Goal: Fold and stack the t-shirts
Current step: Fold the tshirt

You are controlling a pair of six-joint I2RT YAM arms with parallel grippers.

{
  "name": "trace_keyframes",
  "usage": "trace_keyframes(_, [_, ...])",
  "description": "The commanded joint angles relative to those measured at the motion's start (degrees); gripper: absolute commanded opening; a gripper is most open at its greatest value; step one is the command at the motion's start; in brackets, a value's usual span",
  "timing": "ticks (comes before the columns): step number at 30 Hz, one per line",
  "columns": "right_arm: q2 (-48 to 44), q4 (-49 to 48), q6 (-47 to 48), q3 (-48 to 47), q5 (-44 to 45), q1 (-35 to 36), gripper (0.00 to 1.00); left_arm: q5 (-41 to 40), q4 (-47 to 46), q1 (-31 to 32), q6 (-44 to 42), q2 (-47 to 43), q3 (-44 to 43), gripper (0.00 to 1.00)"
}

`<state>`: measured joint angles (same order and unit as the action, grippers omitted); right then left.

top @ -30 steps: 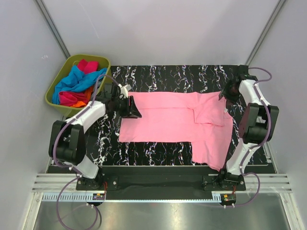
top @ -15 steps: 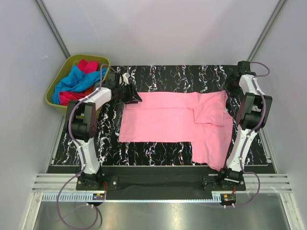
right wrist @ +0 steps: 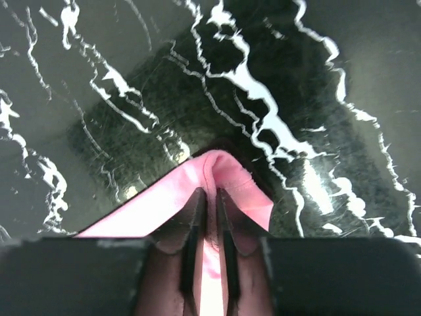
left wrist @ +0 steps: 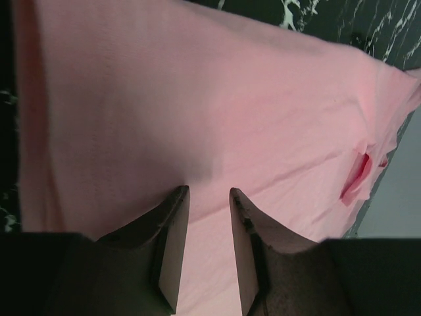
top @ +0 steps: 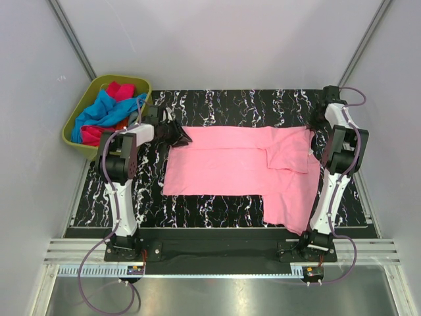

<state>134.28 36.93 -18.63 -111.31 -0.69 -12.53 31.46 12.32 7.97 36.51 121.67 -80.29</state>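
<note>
1. State at this moment. The light pink t-shirt (top: pixel 230 168) lies spread on the black marbled mat (top: pixel 237 102), starting just beside the olive bin (top: pixel 122 79) and running away from it. The other t-shirts (top: pixel 105 115) are heaped inside the bin.
2. Right gripper (right wrist: pixel 210 192). It is at the shirt corner farthest from the bin, clenched on a small peak of pink cloth. I judge this bite shallow, since only the tip of the corner sits between the fingers. A quick lift could pull the hem free and drop that corner.
3. Left gripper (left wrist: pixel 209 192). It is at the shirt corner nearest the bin, with its fingers parted and flat pink cloth showing through the gap. It grasps nothing that I can see. If I begin the fold before it closes, only the far corner rises and the shirt will twist instead of folding square.
4. Layer risk. If the left fingers close without getting under the edge, they may pinch one layer or only a wrinkle. The cloth would then slide out partway through the fold.
5. Existing fold. One flap already lies doubled over at the end of the shirt away from the bin. Uneven tension between the two corners could drag it open.
6. Drag. The soft cloth may cling to the mat, so a low sweep would bunch it.
7. Bin clearance. The left arm works close to the bin, and a wide swing could knock the rim.
</note>
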Motion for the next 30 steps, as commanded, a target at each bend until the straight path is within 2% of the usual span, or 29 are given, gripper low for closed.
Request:
trace_keyframes(1, [1.5, -1.8, -1.1, -3.1, 5.2, -0.1, 0.15, -0.8, -4.1, -1.5, 3.6, 1.5, -1.6, 0.37])
trace_keyframes(2, [2.2, -1.8, -1.7, -3.9, 6.0, -0.1, 0.12, -0.9, -4.2, -2.0, 3.7, 1.9, -1.9, 0.37])
trace_keyframes(6, [4.6, -1.8, -4.8, -7.5, 7.7, -0.2, 0.07, -0.3, -4.7, -3.0, 4.8, 4.7, -3.2, 0.37])
trace_keyframes(12, [10.0, -1.8, -10.4, -15.5, 6.1, -0.2, 0.08, 1.1, -6.7, -4.1, 7.4, 8.9, -7.2, 0.37])
trace_keyframes(18, [16.1, -0.9, -10.9, -27.7, 0.8, 0.0, 0.1, 1.9, -6.5, -4.6, 7.3, 12.5, -14.9, 0.37])
trace_keyframes(22, [19.4, 6.7, -8.4, -37.2, 0.4, 0.0, 0.35, 1.5, -4.5, -4.3, 3.9, 10.4, -18.1, 0.38])
trace_keyframes(23, [19.5, 8.8, -7.3, -40.4, 2.5, 0.0, 0.47, 1.1, -3.9, -4.2, 3.2, 9.6, -18.1, 0.39])
trace_keyframes(26, [15.5, 14.7, -3.1, -40.4, 8.8, -0.4, 0.64, 0.4, -0.8, -3.4, 0.2, 4.2, -15.5, 0.41])
trace_keyframes(30, [5.9, 17.5, 0.8, -32.3, 13.2, -1.3, 0.69, 1.5, 0.4, -2.2, -1.2, -6.1, -7.6, 0.48])
